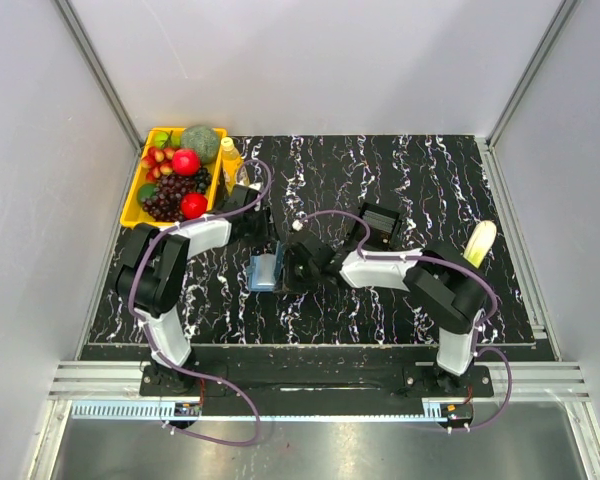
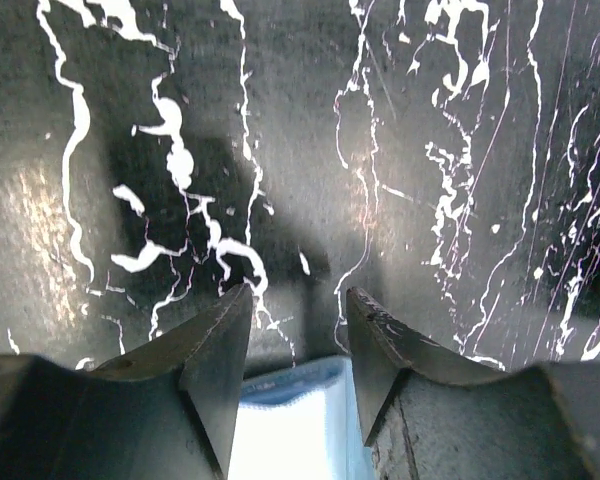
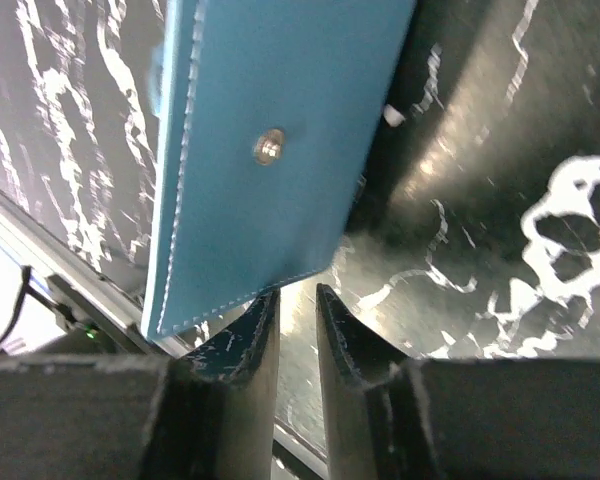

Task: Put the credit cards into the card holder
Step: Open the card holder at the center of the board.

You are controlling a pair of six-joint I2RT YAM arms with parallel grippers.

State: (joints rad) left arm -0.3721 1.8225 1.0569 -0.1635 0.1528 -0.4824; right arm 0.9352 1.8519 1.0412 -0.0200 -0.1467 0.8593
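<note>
Presently, the wallet sits at the middle of the desk, between the ends of the two arms.

Left fingers: parted and pointing down at the desk. A pale blue part of the wallet fills the gap between them low in the wrist view. Whether they press on it cannot be told.

Right fingers: narrowly parted and grasping nothing, with the desk showing through the gap. The wallet's lower edge lies just above their tips, and the left-hand tip looks to touch it. The wallet's outer face, with a metal snap, is turned toward the right wrist camera.

A black frame stands behind the right arm. A corn cob lies near the right edge. A yellow tray of fruit occupies the far left corner.
</note>
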